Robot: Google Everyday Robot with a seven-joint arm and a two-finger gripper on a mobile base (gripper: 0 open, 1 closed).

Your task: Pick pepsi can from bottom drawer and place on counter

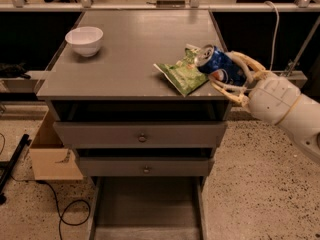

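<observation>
Over at the right edge of the bench (135, 39), I've got the hand (227, 74) clamped round the pepsi can (216, 65), with the pale fingers (243, 59) wrapping it from the right. The bottom drawer (147, 211) is open down near the floor and I can't see anything in it, so I'd say the pick is done and we're on the placing bit.

The can is tilted hard, silver top pointing up and left. From here it overlaps the green chip bag (181, 75), over its right side. I honestly can't tell if it's touching the surface or hanging just above it.

Next move, as I see it: tip it upright, get it over bare grey clear of the bag and in from the edge, set it down, then let go. If it's dropped on its side this close to the edge, it might roll off.

The can itself is blue with the red-and-white round logo facing me. The white bowl (84, 40) is well away on the far left, so no worries there.
</observation>
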